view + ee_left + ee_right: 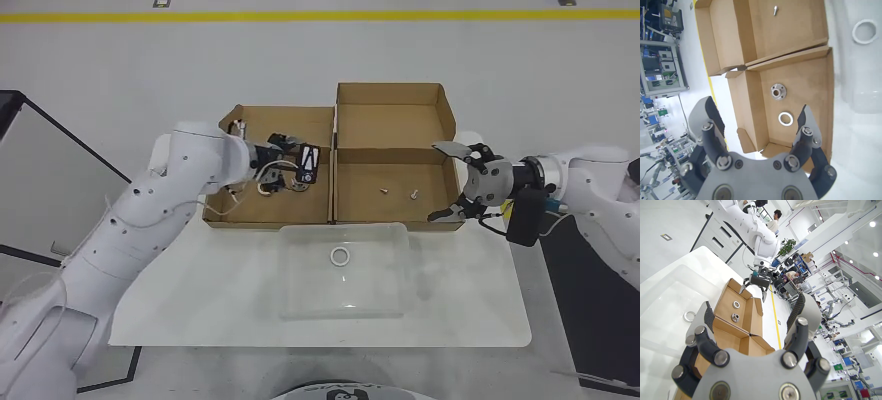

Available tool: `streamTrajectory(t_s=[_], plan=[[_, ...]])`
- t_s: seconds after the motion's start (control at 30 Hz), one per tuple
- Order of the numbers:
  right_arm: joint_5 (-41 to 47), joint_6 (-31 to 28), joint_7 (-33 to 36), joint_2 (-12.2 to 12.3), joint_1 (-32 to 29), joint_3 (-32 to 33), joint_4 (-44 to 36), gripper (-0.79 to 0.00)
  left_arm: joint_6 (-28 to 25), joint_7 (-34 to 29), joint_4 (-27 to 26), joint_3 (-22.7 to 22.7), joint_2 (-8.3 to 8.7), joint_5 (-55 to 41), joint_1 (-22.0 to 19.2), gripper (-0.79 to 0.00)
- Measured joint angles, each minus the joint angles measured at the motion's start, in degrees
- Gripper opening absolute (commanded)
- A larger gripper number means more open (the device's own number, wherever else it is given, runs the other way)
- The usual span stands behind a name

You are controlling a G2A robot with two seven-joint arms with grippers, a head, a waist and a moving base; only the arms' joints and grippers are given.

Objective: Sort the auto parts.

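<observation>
Two open cardboard boxes stand side by side. The left box (pixel 225 205) (pixel 810 79) holds a metal flange (pixel 778 91) (pixel 735 317) and a silver ring (pixel 785 118) (pixel 736 304). Two small screws (pixel 383 187) (pixel 411 192) lie in the right box (pixel 390 125); one screw (pixel 775 9) is in the left wrist view. A white ring (pixel 340 257) (pixel 864 31) (pixel 688 316) lies in the clear tray (pixel 300 300). My left gripper (pixel 283 172) (pixel 757 106) (pixel 753 291) hangs open and empty above the left box. My right gripper (pixel 435 182) (pixel 754 302) is open and empty at the right box's right side.
The clear tray sits on the white table (pixel 470 310) just in front of the boxes. Both box lids (pixel 390 100) stand folded up at the back. Bare table surface lies to either side of the tray.
</observation>
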Motion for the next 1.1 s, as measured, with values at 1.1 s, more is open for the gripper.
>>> streamTrajectory(t_s=[1.1], plan=[[0.0, 0.0, 0.0, 0.0, 0.0, 0.0, 0.0, 0.000, 0.1, -6.8, -18.3, 4.4, 7.94, -14.4, 11.1, 0.000]])
